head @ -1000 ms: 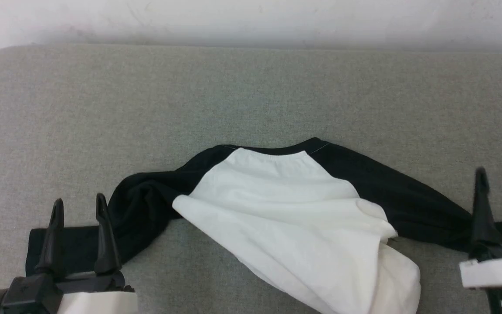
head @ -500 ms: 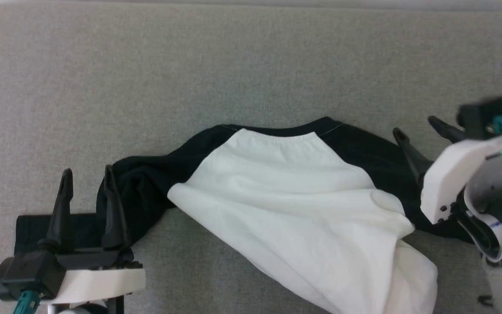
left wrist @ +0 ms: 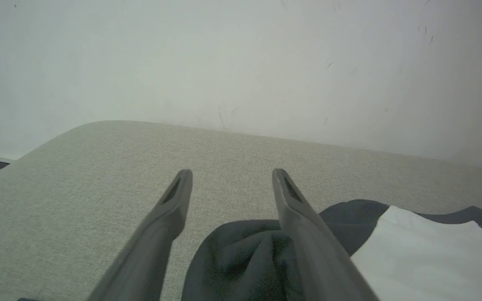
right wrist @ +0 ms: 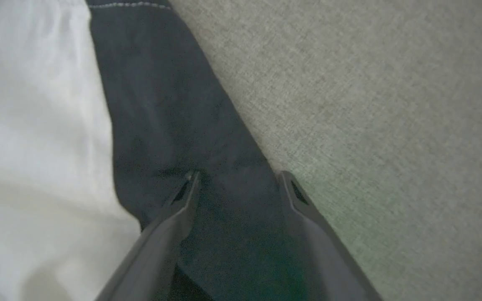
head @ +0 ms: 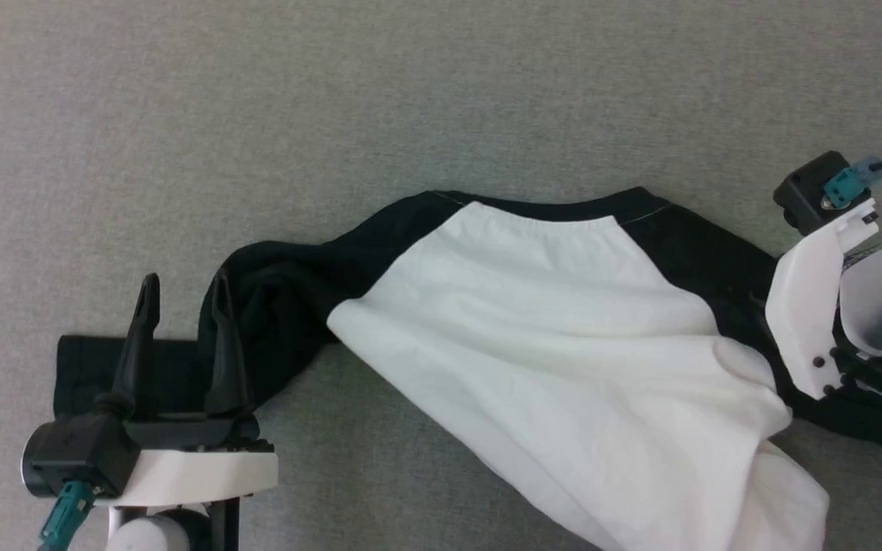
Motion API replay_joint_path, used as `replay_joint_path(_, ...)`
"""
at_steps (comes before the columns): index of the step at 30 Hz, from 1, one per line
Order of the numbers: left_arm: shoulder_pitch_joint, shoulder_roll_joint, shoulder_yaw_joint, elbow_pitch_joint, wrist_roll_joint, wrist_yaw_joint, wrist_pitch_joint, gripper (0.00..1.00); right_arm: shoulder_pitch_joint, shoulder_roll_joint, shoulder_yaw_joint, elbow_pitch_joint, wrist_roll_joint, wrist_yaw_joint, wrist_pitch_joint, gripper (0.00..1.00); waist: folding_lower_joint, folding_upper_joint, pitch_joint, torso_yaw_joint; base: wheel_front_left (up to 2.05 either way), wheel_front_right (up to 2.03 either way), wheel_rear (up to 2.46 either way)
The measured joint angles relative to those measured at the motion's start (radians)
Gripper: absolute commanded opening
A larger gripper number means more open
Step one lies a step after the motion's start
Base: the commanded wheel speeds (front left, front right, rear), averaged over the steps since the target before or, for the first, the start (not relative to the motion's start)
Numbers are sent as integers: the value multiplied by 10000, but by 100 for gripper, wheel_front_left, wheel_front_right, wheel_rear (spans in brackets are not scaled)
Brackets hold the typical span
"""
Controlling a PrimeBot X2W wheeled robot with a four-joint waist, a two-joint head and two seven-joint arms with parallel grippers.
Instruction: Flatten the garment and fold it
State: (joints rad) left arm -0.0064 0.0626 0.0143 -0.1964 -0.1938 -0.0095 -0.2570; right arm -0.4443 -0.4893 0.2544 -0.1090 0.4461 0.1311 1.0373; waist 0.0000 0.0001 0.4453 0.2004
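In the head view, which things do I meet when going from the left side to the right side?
left hand → bunched black sleeve → white body of the garment → other black sleeve → right hand

The right gripper swung from the lower right corner to above the garment's black sleeve, jaws spread, pointing down at it; the head camera tilted downward.

you're in a plain indoor room, more like a test space than a lived-in home, though you can't tell for sure: a wide surface covered in grey woven fabric, rounded at its corner, stands against a scuffed white wall.
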Motion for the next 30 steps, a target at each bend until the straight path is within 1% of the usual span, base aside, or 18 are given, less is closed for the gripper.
replay_joint_path(3,-8,-31,-15,73,8,-71,0,100,-163,-495,384,-109,270,0,378,100,0,0,88,165,0,0,0)
replay_joint_path(4,-12,-38,-29,98,8,-75,0,100,-181,-564,397,-98,307,0,391,84,-1,0,114,211,0,0,0)
replay_joint_path(5,-22,-48,-40,115,8,-79,0,100,-181,-623,430,-94,301,0,422,44,-1,0,139,252,0,0,0)
replay_joint_path(6,-45,-54,-48,132,12,-86,0,100,-181,-650,422,-88,303,0,414,6,-1,0,164,287,0,0,0)
replay_joint_path(7,-71,-56,-50,144,17,-88,0,100,-178,-606,349,-67,301,2,316,0,-2,0,188,314,0,0,0)
replay_joint_path(9,-131,-63,-48,184,33,-121,0,100,-174,-514,328,-40,182,2,-40,0,0,0,198,336,0,0,0)
replay_joint_path(10,-150,-65,-33,207,71,-161,0,100,-162,-389,228,-6,96,4,-399,0,0,0,182,329,0,0,0)
replay_joint_path(13,-159,-69,23,240,211,-180,0,100,-48,-81,50,197,-384,4,-1741,0,1,0,57,279,0,0,0)
replay_joint_path(17,-152,-65,132,245,376,-261,0,100,-6,318,-535,541,-1012,4,-3632,0,1,-1,-296,150,0,0,0)
replay_joint_path(20,-84,-63,182,242,433,-313,0,100,35,403,-825,713,-1482,4,-4692,0,0,0,-657,-4,0,0,0)
replay_joint_path(23,128,-48,194,245,462,-347,0,100,186,508,-1103,905,-1735,4,-5407,0,0,0,-1000,-183,0,0,0)
replay_joint_path(26,275,-2,142,272,458,-454,15,100,492,752,-1189,1131,-1783,4,-5825,0,-1,0,-1306,-372,0,0,0)
replay_joint_path(28,264,211,48,280,458,-625,224,100,686,943,-1133,1254,-1799,4,-6019,0,-1,0,-1470,-497,0,0,0)
replay_joint_path(30,165,654,-146,278,460,-807,683,100,807,1112,-1072,1367,-1802,4,-6174,0,-1,0,-1592,-626,0,0,0)
